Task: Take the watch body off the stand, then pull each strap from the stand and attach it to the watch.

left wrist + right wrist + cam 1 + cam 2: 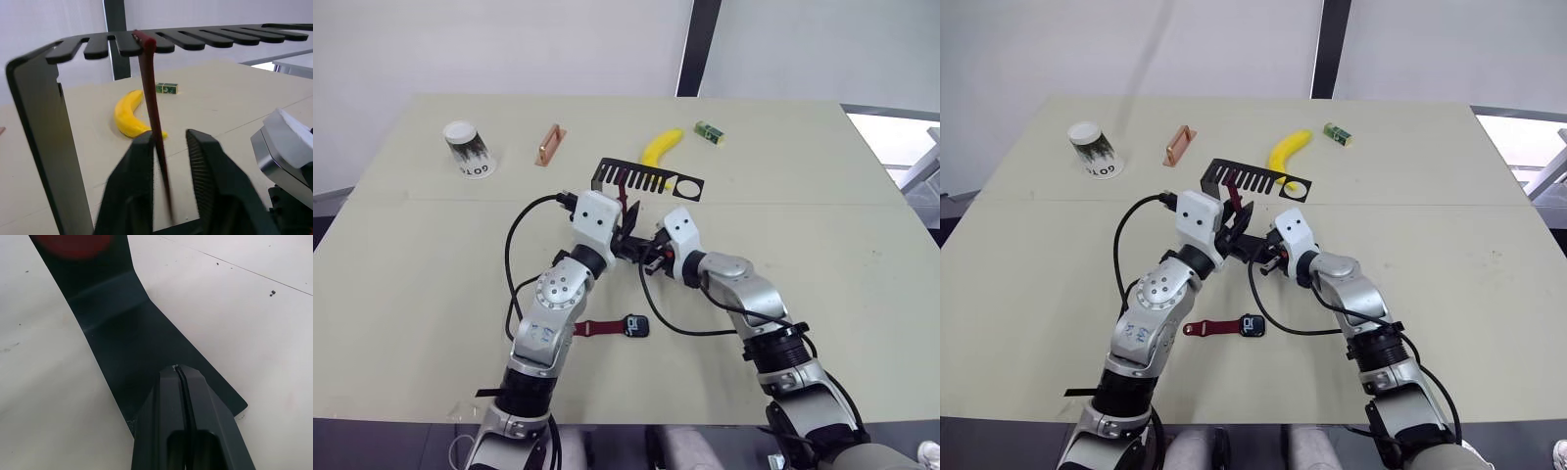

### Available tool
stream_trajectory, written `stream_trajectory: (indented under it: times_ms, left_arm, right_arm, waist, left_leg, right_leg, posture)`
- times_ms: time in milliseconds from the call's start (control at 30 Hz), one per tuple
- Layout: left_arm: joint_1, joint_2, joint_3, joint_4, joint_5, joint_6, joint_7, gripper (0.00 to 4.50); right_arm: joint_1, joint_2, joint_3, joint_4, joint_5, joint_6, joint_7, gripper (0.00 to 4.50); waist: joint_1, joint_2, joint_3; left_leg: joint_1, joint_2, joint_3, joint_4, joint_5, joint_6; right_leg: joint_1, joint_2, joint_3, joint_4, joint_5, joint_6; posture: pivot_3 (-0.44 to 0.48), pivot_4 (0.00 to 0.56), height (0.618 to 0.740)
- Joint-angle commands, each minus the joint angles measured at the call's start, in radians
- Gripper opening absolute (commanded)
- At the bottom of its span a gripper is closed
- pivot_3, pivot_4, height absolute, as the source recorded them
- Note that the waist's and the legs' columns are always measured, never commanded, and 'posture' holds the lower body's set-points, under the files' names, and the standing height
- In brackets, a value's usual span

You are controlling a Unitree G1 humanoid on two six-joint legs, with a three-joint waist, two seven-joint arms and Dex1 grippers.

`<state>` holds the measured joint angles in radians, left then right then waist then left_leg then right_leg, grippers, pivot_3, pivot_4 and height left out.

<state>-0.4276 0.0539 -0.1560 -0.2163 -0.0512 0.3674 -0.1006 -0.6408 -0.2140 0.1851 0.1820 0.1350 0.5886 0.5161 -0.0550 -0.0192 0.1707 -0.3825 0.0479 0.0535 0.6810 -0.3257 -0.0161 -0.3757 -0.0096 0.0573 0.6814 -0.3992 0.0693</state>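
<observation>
One dark red flexible strap (152,112) hangs from a slot in the comb-like top shelf of the thin black bent sheet-metal stand (646,179), and the left gripper (171,152) has its two black fingers apart on either side of it. To the right, the right gripper (182,382) presses its fingers together on the stand's flat base. Nearer the robot, the small black rounded-square watch body (1253,326) lies on the beige table (822,196), a second dark red strap (1209,328) attached at its left.
</observation>
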Motion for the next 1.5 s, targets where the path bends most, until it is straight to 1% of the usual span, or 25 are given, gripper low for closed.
stream_trajectory:
  times_ms: [33,333,500,633,767,933,1100,1133,1267,1333,1367,1433,1467,1500]
  left_arm:
    - [-0.017,-0.004,-0.004,-0.015,0.017,-0.023,-0.004,0.06]
    - [-0.015,0.036,-0.014,-0.062,0.076,-0.071,-0.011,0.06]
    - [-0.013,0.036,-0.021,-0.084,0.084,-0.084,-0.019,0.06]
    - [0.005,0.033,-0.023,-0.103,0.089,-0.073,-0.018,0.06]
    - [0.047,0.041,-0.008,-0.165,0.073,-0.024,-0.032,0.06]
    - [0.139,0.112,0.019,-0.305,0.055,0.043,-0.091,0.06]
    - [0.177,0.159,0.03,-0.37,0.046,0.075,-0.122,0.06]
    - [0.186,0.172,0.047,-0.386,0.035,0.087,-0.133,0.06]
    - [0.206,0.211,0.114,-0.427,-0.049,0.135,-0.193,0.06]
    - [0.22,0.231,0.2,-0.434,-0.226,0.221,-0.291,0.06]
    - [0.224,0.239,0.231,-0.437,-0.295,0.254,-0.327,0.06]
    - [0.225,0.298,0.283,-0.429,-0.451,0.342,-0.437,0.06]
    - [0.223,0.324,0.298,-0.425,-0.501,0.374,-0.472,0.06]
    - [0.218,0.365,0.307,-0.416,-0.564,0.405,-0.532,0.01]
  right_arm:
    - [0.01,0.002,-0.003,0.04,-0.016,0.03,-0.019,0.0]
    - [0.024,-0.001,0.005,0.051,-0.022,0.026,-0.015,0.0]
    - [0.021,-0.005,0.008,0.071,-0.026,0.013,-0.008,0.0]
    - [0.009,-0.009,0.01,0.09,-0.029,0.002,-0.003,0.0]
    - [0.007,-0.014,0.018,0.094,-0.031,-0.005,0.002,0.0]
    - [0.005,-0.015,0.021,0.101,-0.03,-0.011,0.005,0.0]
    - [-0.001,-0.013,0.019,0.117,-0.028,-0.023,0.006,0.0]
    - [-0.003,-0.013,0.019,0.116,-0.033,-0.036,0.0,0.0]
    - [-0.008,-0.019,-0.005,0.098,-0.026,-0.071,-0.007,0.0]
    - [0.019,-0.044,-0.034,-0.009,0.031,-0.078,0.054,0.0]
    - [0.032,-0.056,-0.043,-0.053,0.053,-0.08,0.079,0.0]
    - [0.09,-0.109,-0.083,-0.193,0.138,-0.052,0.162,0.0]
    - [0.111,-0.129,-0.098,-0.241,0.17,-0.037,0.19,0.0]
    - [0.151,-0.17,-0.123,-0.312,0.217,-0.017,0.233,0.26]
  waist:
    - [0.0,0.0,0.0]
    - [0.001,0.0,0.0]
    - [0.001,0.0,0.0]
    - [0.0,0.0,0.0]
    - [-0.001,0.0,0.0]
    - [-0.001,0.0,0.0]
    - [0.001,0.0,0.0]
    - [0.0,0.0,0.0]
    - [-0.001,0.0,0.0]
    - [-0.001,0.0,0.0]
    - [0.0,0.0,0.0]
    - [0.003,0.001,0.001]
    - [0.005,0.001,0.002]
    - [0.006,0.001,0.002]
  left_leg:
    - [0.0,0.0,0.0,0.0,0.0,0.0]
    - [0.0,0.0,0.0,0.0,0.0,0.0]
    - [0.0,0.0,0.0,0.0,0.0,0.0]
    - [0.0,0.0,0.0,0.0,0.0,0.0]
    - [0.0,0.0,0.0,0.0,0.0,0.0]
    - [0.0,0.0,0.0,-0.001,0.0,0.0]
    - [0.0,0.0,0.0,-0.001,0.0,0.0]
    - [0.0,0.0,0.0,-0.001,0.0,0.0]
    - [0.0,0.0,0.0,-0.002,0.0,0.0]
    - [0.0,0.0,0.0,-0.002,0.0,0.0]
    - [0.0,0.0,0.0,-0.002,0.0,0.0]
    - [-0.002,0.0,-0.001,-0.004,0.0,0.0]
    - [-0.003,0.0,-0.001,-0.003,0.0,0.0]
    - [-0.005,0.0,-0.002,-0.003,0.0,0.0]
  right_leg:
    - [0.0,0.0,0.0,0.0,0.0,0.0]
    - [0.0,0.0,0.0,0.0,0.0,0.0]
    - [0.0,0.0,0.0,0.0,0.0,0.0]
    - [0.0,0.0,0.0,0.0,0.0,0.0]
    - [0.0,0.0,0.0,0.0,0.0,0.0]
    - [0.0,0.0,0.0,-0.001,0.0,0.0]
    - [0.001,0.0,0.0,-0.002,0.0,0.0]
    - [0.001,0.0,0.0,-0.002,0.0,0.0]
    - [0.0,0.0,0.0,-0.002,0.0,0.0]
    - [0.0,0.0,0.0,-0.002,0.0,0.0]
    - [0.0,0.0,0.0,-0.002,0.0,0.0]
    - [0.0,0.0,-0.001,-0.001,0.0,0.0]
    - [-0.001,-0.001,-0.001,-0.002,0.0,0.0]
    - [-0.002,0.0,-0.002,-0.003,0.0,0.0]
  posture:
    - [0.0,0.15,0.74]
    - [0.0,0.15,0.74]
    - [0.0,0.15,0.74]
    - [0.0,0.15,0.74]
    - [0.0,0.15,0.74]
    - [0.0,0.15,0.74]
    - [0.0,0.15,0.74]
    - [0.0,0.15,0.74]
    - [0.0,0.15,0.74]
    - [0.0,0.15,0.74]
    - [0.0,0.15,0.74]
    - [0.0,0.15,0.74]
    - [0.0,0.15,0.74]
    - [0.0,0.15,0.74]
